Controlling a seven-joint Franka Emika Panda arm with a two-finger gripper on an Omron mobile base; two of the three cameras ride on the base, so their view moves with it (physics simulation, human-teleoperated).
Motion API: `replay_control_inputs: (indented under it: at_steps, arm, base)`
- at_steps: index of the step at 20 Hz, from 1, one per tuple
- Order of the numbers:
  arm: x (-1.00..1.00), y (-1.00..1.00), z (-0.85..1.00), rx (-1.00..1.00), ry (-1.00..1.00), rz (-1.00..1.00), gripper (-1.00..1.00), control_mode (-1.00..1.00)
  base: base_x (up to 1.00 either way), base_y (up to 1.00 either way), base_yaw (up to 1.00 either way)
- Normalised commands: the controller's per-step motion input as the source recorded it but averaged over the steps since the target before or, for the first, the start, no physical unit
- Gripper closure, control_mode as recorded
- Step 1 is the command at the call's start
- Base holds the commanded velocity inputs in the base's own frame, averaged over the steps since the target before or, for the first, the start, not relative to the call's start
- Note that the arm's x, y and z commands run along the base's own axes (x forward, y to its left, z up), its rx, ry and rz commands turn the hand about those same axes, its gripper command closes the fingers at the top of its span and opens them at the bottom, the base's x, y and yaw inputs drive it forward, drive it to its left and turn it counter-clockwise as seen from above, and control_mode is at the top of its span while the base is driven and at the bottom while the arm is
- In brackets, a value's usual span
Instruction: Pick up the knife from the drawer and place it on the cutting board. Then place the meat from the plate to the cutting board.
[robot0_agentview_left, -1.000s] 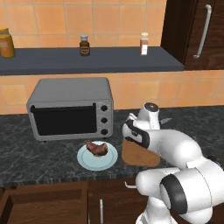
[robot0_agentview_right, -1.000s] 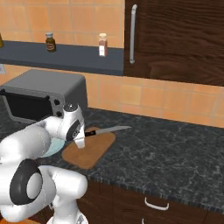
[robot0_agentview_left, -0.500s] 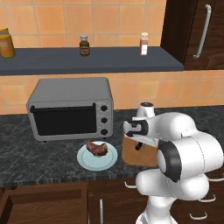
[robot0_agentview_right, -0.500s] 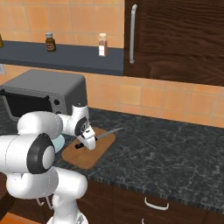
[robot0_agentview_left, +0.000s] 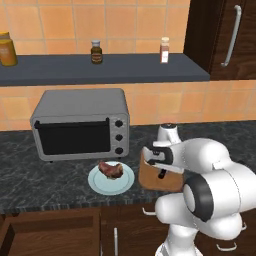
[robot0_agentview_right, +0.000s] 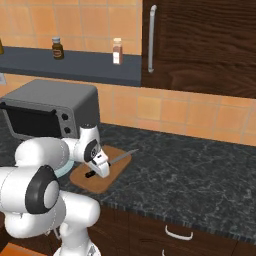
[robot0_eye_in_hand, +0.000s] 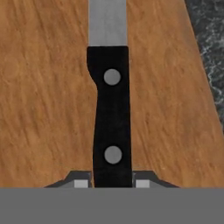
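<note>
The knife (robot0_eye_in_hand: 112, 113), black handle and silver blade, lies low along the tan cutting board (robot0_eye_in_hand: 43, 96). My gripper (robot0_eye_in_hand: 112, 183) is shut on the butt of its handle, one fingertip on each side. From the right base view the blade (robot0_agentview_right: 122, 156) points toward the board's (robot0_agentview_right: 112, 175) far right corner, with the gripper (robot0_agentview_right: 92, 173) down at the board. In the left base view the hand (robot0_agentview_left: 162, 170) covers part of the board (robot0_agentview_left: 150, 177). The meat (robot0_agentview_left: 111, 169) sits on the pale plate (robot0_agentview_left: 107, 184) just left of the board. The drawer (robot0_agentview_left: 30, 235) stands open at the lower left.
A grey toaster oven (robot0_agentview_left: 80, 130) stands behind the plate. A shelf (robot0_agentview_left: 100, 67) above holds several bottles. Dark cabinets (robot0_agentview_right: 200, 45) hang at the right. Black stone counter (robot0_agentview_right: 200, 170) stretches right of the board.
The hand has come down with the knife, from above the board to low on it, and the arm's elbow has swung. The meat and plate have not moved.
</note>
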Motion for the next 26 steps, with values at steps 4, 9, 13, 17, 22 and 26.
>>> replay_control_inputs:
  at_steps: [4,9,13,17,22,26]
  arm:
    - [-0.05,0.0,0.09,0.02,0.0,0.0,-1.0,-1.0]
    - [-0.28,0.06,0.59,0.04,-0.06,0.02,-1.0,-1.0]
    - [-0.1,0.83,0.37,0.0,-0.13,0.2,-1.0,-1.0]
    - [0.0,1.0,0.07,0.01,-0.06,0.24,-1.0,-1.0]
    - [0.19,0.99,0.25,0.08,-0.05,0.2,-1.0,-1.0]
    - [0.29,0.6,0.37,0.0,-0.09,0.12,-1.0,-1.0]
  base:
    - [0.0,0.0,0.0]
    - [0.0,0.0,0.0]
    - [0.0,0.0,0.0]
    - [0.0,0.0,0.0]
    - [0.0,0.0,0.0]
    - [0.0,0.0,0.0]
